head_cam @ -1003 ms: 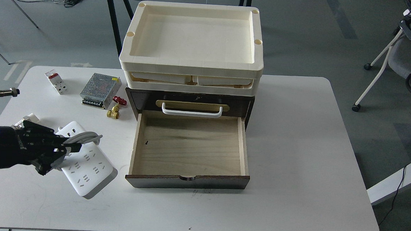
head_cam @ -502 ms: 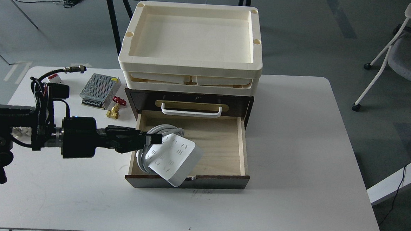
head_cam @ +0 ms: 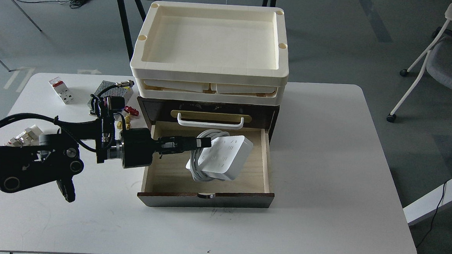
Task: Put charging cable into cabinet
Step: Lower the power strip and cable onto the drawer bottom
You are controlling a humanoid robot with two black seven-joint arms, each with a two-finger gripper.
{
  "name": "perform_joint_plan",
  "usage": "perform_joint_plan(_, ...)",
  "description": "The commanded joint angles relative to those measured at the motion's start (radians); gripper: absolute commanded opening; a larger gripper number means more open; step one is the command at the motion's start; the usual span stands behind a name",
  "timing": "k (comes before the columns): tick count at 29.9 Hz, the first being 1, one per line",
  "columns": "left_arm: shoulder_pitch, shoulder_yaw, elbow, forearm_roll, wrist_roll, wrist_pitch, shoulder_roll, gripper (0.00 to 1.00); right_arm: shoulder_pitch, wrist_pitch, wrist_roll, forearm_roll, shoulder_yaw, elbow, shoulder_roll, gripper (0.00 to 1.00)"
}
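The charging cable (head_cam: 224,158), a white power strip with its thick cord coiled round it, hangs tilted over the open drawer of the dark brown cabinet (head_cam: 206,199). My left gripper (head_cam: 204,142) reaches in from the left over the drawer and is shut on the strip's left edge and cord. The drawer's pale wood floor (head_cam: 169,170) shows beneath. The white bar handle (head_cam: 211,121) sits on the shut drawer above. My right gripper is out of view.
Stacked cream plastic trays (head_cam: 210,70) rest on the cabinet's top. A silver mesh power supply (head_cam: 112,88), a small white breaker (head_cam: 60,90) and a brass valve with a red handle (head_cam: 130,112) lie at the table's back left. A small white part (head_cam: 26,135) lies behind my arm.
My left gripper has lifted the power strip from the table's left side and carried it right, over the open drawer; in the last half second it moved further right and towards the drawer's back.
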Motion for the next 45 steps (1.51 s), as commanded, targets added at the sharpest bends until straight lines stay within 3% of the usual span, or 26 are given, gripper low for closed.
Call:
perform_joint_plan(1,0.030,0.000,0.066,0.007,0.000,0.003,-0.032,0.02,0.000,0.000,0.000,0.000,0.000,0.003,-0.001,1.00)
perform_joint_plan(7,0.062,0.003,0.181,0.007,0.000,0.000,-0.061,0.02,0.000,0.000,0.000,0.000,0.000,0.003,-0.001,1.00)
perform_joint_plan(13,0.071,0.003,0.219,0.007,0.000,0.000,-0.060,0.02,0.000,0.000,0.000,0.000,0.000,0.003,-0.001,1.00)
perform_joint_plan(21,0.080,0.002,0.218,0.007,0.000,-0.004,-0.060,0.03,-0.002,0.000,0.000,0.000,0.000,0.003,-0.001,1.00)
perform_joint_plan(34,0.071,-0.030,0.115,0.007,0.000,-0.013,0.002,0.03,-0.011,0.000,0.000,0.000,0.001,0.001,-0.001,1.00)
perform_joint_plan(45,0.080,-0.030,0.193,-0.003,0.000,-0.008,-0.031,0.03,-0.020,0.000,0.008,0.000,0.001,0.001,0.003,1.00)
